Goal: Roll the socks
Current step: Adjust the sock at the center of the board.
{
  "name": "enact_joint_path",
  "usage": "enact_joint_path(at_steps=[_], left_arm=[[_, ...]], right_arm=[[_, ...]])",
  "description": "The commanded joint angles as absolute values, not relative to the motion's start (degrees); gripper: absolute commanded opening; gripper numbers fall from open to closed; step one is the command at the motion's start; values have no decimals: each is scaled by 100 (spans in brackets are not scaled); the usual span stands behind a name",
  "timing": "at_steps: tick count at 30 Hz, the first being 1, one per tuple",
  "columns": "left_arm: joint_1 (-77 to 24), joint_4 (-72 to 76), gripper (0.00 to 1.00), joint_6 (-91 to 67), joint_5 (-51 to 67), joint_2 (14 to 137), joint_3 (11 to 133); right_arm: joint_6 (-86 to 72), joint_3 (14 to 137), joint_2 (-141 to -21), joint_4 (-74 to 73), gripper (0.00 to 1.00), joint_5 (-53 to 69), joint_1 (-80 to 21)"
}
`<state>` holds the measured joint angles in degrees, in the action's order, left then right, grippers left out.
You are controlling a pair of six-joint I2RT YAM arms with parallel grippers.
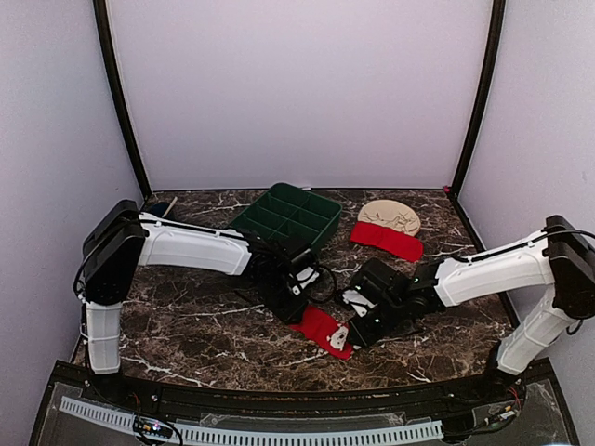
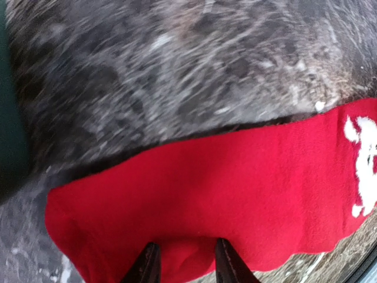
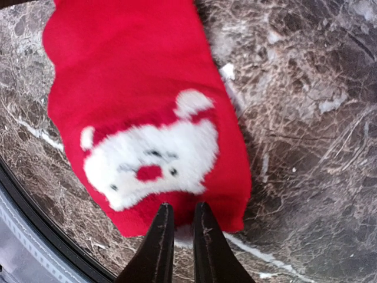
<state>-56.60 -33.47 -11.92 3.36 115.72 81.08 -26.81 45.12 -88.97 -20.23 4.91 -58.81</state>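
- Nearest the arm bases, one red sock (image 1: 321,327) lies flat on the marble desk (image 1: 204,344), stretched between the two tools. It bears a white bear's face with a red nose near one end.
- The right tool (image 3: 184,205), jaws narrow, is at the sock's hem just below that face.
- The left tool (image 2: 186,243) is open over the plain opposite end, with a ridge of red fabric bunched between its fingers.
- Farther back stands one green tray (image 1: 327,228), divided into several compartments that show only green floors.
- Right of the tray lies a second red sock (image 1: 386,240), well apart from the first and touching one beige fabric piece (image 1: 390,216) behind it.
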Motion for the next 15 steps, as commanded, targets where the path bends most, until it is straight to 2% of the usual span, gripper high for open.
enact_joint_path(at_steps=[1, 15], left_arm=[[-5825, -3492, 34, -649, 444, 11822, 8552], [-5836, -3502, 35, 92, 318, 12421, 9217]], right_arm=[[-3055, 4336, -8587, -2138, 14, 397, -6038], [-3518, 4028, -8285, -2193, 15, 338, -6311]])
